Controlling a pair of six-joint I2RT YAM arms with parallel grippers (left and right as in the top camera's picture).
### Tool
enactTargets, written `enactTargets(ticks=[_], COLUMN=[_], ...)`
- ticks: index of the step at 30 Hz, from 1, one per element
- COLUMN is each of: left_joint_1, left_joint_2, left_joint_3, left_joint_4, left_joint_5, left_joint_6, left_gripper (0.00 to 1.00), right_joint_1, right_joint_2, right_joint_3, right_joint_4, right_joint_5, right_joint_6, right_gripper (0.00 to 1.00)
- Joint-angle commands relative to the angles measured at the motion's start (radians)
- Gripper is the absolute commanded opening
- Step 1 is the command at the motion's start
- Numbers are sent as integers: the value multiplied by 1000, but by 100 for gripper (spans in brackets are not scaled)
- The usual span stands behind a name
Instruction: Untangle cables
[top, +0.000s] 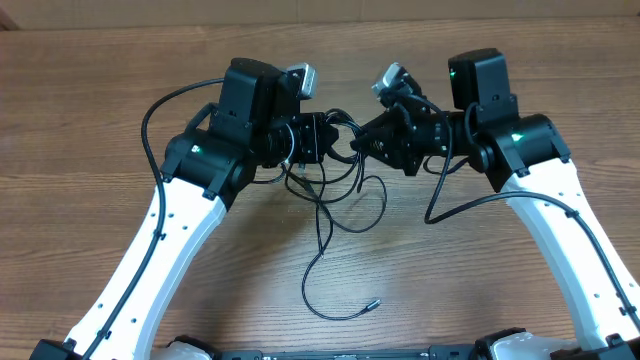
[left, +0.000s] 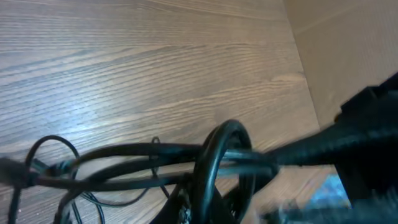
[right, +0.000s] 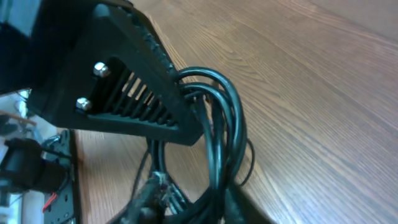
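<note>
Looking from overhead, we see the left hand (top: 320, 138) and right hand (top: 368, 146) meeting over the table (top: 100, 70), the left clamped on the cables (top: 338, 185), the right still closing on them, which bunch between them. Loose loops droop below, and one strand trails to a plug (top: 372, 303) lying near the front edge. From the left wrist, we see the cables (left: 124, 152) stretched across above the wood, one loop standing upright. From the right wrist, several strands curl tight against a ribbed black finger (right: 124, 87)
</note>
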Motion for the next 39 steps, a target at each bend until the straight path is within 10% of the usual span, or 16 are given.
enactTargets(ticks=[1, 9, 19, 26, 28, 31, 39], left_joint_1=[-16, -16, -16, -16, -16, -16, -16], left_joint_2=[-20, -20, -20, -20, -20, -20, -20], left_joint_3=[13, 13, 13, 13, 13, 13, 13], left_joint_4=[8, 5, -3, -5, -8, -8, -34], left_joint_5=[27, 5, -51, -55, -60, -63, -112], left_joint_6=[29, -22, -173, -124, -90, 0, 51], left_gripper=[4, 4, 4, 4, 4, 4, 4], right_joint_1=[4, 4, 3, 3, 3, 3, 3], right_joint_2=[-3, -3, -3, -3, -3, -3, -3], right_joint_3=[7, 7, 7, 7, 7, 7, 7], right_joint_4=[3, 6, 10, -6, 2, 22, 39], right_joint_5=[-36, 11, 620, 584, 477, 240, 179], right_joint_6=[-26, 26, 529, 535, 484, 360, 311], right_gripper=[6, 4, 4, 4, 10, 51, 59])
